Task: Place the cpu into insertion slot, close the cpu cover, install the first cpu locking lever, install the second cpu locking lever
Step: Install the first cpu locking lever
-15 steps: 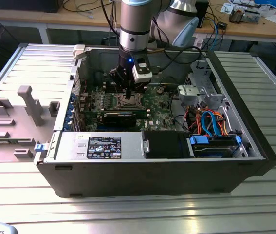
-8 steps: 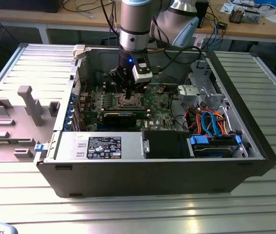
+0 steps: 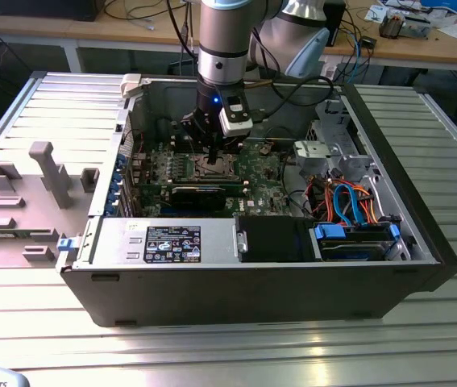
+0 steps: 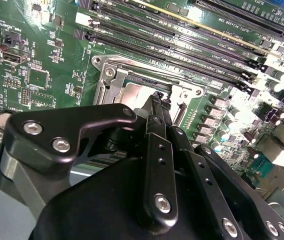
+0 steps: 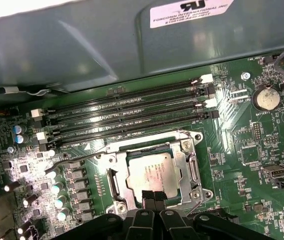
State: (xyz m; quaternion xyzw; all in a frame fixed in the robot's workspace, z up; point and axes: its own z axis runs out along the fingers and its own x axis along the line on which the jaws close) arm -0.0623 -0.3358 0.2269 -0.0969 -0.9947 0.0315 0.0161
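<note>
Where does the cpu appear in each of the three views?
Exterior view: under the gripper, in the insertion slot; too small to tell apart.
First wrist view: cpu beneath the cpu cover.
Second wrist view: cpu beyond the fingertips.
Shared landmark: memory slots.

Hidden under your claw

Your claw (image 4: 158, 95) covers the near half of the insertion slot (image 4: 112, 85); the cpu (image 5: 151, 176) edge disappears behind its fingertips.

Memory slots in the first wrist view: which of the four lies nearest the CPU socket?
The last black memory slot, bordering the insertion slot; three lie beyond.
</note>
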